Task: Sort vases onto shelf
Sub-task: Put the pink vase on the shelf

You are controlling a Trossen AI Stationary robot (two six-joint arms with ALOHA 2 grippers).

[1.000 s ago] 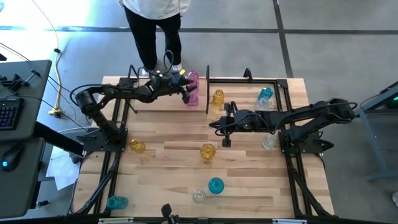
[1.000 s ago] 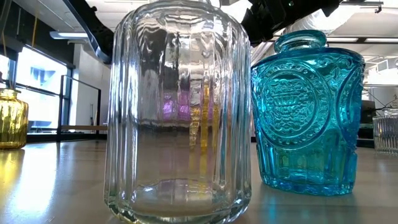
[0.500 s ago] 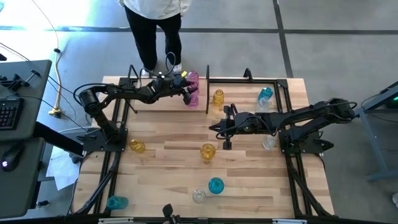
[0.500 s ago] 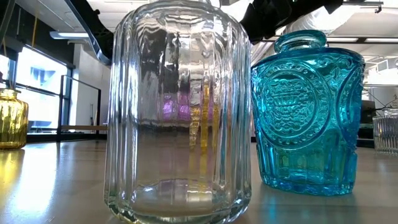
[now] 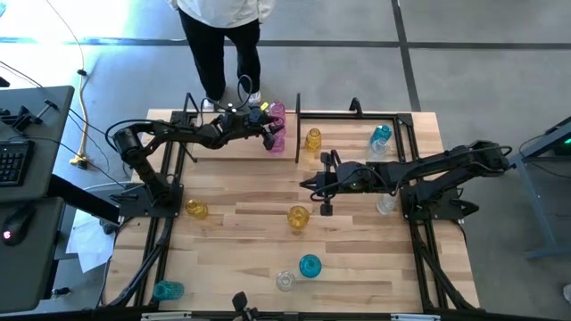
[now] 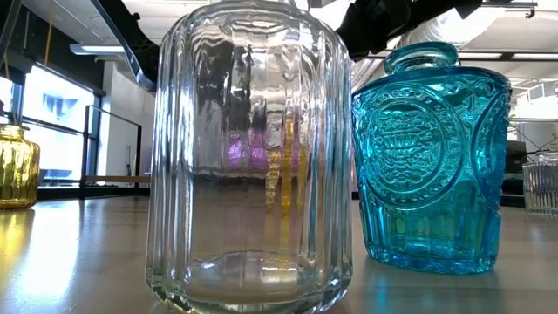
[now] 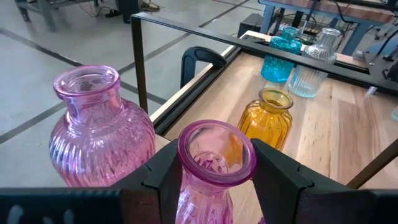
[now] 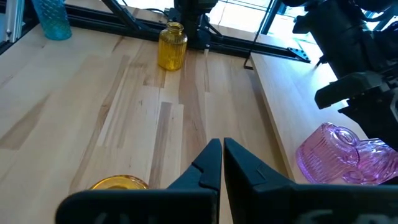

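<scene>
My left gripper (image 5: 270, 135) reaches to the far edge and is shut on a pink vase (image 7: 216, 155) over the shelf (image 5: 348, 134). A second pink vase (image 7: 99, 130) stands close beside it. On the table past the shelf's end are a yellow vase (image 7: 268, 118), a teal one (image 7: 283, 53) and a clear one (image 7: 311, 62). My right gripper (image 5: 310, 185) hangs shut above the table's middle, holding nothing, with a yellow vase (image 5: 298, 217) near it. More vases stand on the table: yellow (image 5: 196, 209), teal (image 5: 310, 265), clear (image 5: 285, 281), teal (image 5: 167, 290), clear (image 5: 385, 203). My left gripper pinches the pink vase's neck (image 7: 200, 202), just under the flared rim, between its two fingers (image 7: 163, 177). The fingers come nearly level, slanting from the table's left. The vase stands upright in the hold. The gripper hides its base, so I cannot tell whether it rests on the board.
A person (image 5: 223, 45) stands just beyond the table's far edge, behind the shelf. The shelf's black post (image 5: 297, 125) rises right next to the held vase. In the low view a clear vase (image 6: 253, 157) and a teal vase (image 6: 432, 157) fill the foreground.
</scene>
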